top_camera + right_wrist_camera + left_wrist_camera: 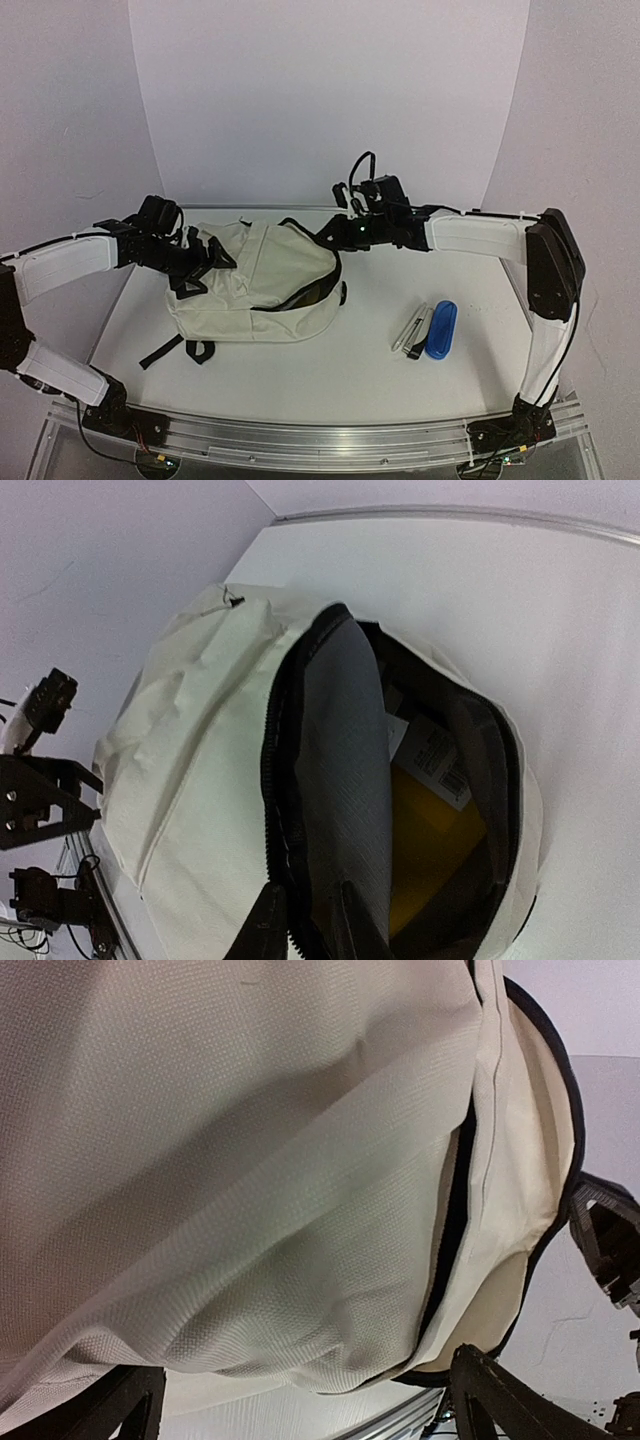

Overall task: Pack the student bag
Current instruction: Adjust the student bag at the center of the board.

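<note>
The student bag [260, 285] lies unzipped on the table [350, 370], left of centre. The right fingers [268, 925] clamp its zipper rim. The left fingers [500, 1390] are spread apart against its side. Pens [412, 330] and a blue case [441, 329] lie well to the right.

Soft, even, bright light; the bag [255, 290] throws only a faint shadow on the white surface [350, 360]. The overhead view is slightly grainy. The left wrist view is soft at its lower corners. The right wrist view bends lines at upper right, and the bag's interior is dim.
</note>
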Motion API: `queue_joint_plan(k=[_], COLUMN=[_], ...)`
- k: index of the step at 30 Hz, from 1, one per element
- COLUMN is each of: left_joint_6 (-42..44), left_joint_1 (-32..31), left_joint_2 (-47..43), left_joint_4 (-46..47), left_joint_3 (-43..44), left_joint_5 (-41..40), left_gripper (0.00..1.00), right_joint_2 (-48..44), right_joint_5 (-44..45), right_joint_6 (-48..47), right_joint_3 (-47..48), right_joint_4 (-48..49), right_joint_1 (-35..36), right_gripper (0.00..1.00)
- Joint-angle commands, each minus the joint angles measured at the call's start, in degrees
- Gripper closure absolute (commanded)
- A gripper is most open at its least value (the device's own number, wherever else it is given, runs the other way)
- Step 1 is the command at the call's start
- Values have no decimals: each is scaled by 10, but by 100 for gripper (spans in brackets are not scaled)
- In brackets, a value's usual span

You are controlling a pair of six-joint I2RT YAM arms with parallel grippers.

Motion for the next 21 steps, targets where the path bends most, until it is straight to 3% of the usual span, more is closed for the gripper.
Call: queue_joint_plan(k=[1, 5, 16, 21], left_joint_6=[14, 38, 165, 222], left_joint_1=[33, 57, 107, 108], left_joint_2=[35, 67, 228, 251], left_joint_4=[88, 126, 177, 154], left_joint_3=[-10, 1, 180, 258], left_joint_5=[-18, -24, 2, 29], left_gripper=[0, 0, 0, 0], right_joint_2=[-12, -13, -36, -16], right_joint_5=[-23, -33, -49, -80], right_joint_6=[4, 16, 88, 133], right_joint_3=[-35, -63, -146, -141], right_joint_4=[1, 4, 74, 132], right_joint_1=[-1, 1, 81, 130], right_gripper=[88, 99, 100, 100])
